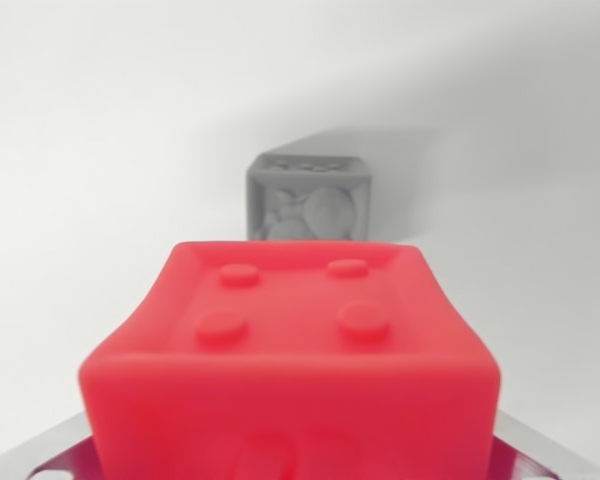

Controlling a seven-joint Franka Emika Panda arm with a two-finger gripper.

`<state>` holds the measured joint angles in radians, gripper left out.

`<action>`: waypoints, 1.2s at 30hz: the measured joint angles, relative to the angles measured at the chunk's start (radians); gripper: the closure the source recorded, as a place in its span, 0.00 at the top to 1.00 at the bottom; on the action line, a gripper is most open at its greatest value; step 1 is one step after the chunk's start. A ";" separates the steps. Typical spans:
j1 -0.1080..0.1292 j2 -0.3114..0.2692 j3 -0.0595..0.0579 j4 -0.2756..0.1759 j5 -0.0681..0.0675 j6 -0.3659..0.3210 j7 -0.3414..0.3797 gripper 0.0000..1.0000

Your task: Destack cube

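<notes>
Two cubes show in the wrist view, and neither carries any readable brand, label or writing. The red cube point(292, 360) fills the lower middle of the picture, very close to the camera, its top face framed by a raised rim and bearing four round studs; its lower part is cut off by the bottom edge, and its front face is soft and blurred. Behind the red cube, farther from the camera and well apart from it, a grey cube point(308, 198) sits on the white bench point(90, 150); its base is hidden by the red cube's far edge, and the raised relief on its front face is too blurred to make out. On either side of the red cube's base, metal parts of the tool point(292, 462) peek in at the bottom corners, apparently pinching the red cube, though the contact itself is hidden.
</notes>
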<state>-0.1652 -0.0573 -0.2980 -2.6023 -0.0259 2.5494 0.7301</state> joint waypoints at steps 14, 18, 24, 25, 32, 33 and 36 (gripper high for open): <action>0.005 -0.054 0.006 0.022 -0.024 -0.076 0.010 0.00; 0.017 -0.035 0.012 0.027 -0.021 -0.069 -0.003 0.00; 0.031 -0.020 0.018 0.036 -0.013 -0.061 -0.024 0.00; 0.034 -0.016 0.019 0.037 -0.011 -0.059 -0.028 0.00; 0.051 0.010 0.028 0.048 0.000 -0.046 -0.054 0.00; 0.053 0.014 0.029 0.050 0.001 -0.044 -0.058 0.00; 0.059 0.022 0.033 0.054 0.006 -0.039 -0.068 0.00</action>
<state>-0.1061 -0.0350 -0.2653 -2.5481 -0.0203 2.5104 0.6620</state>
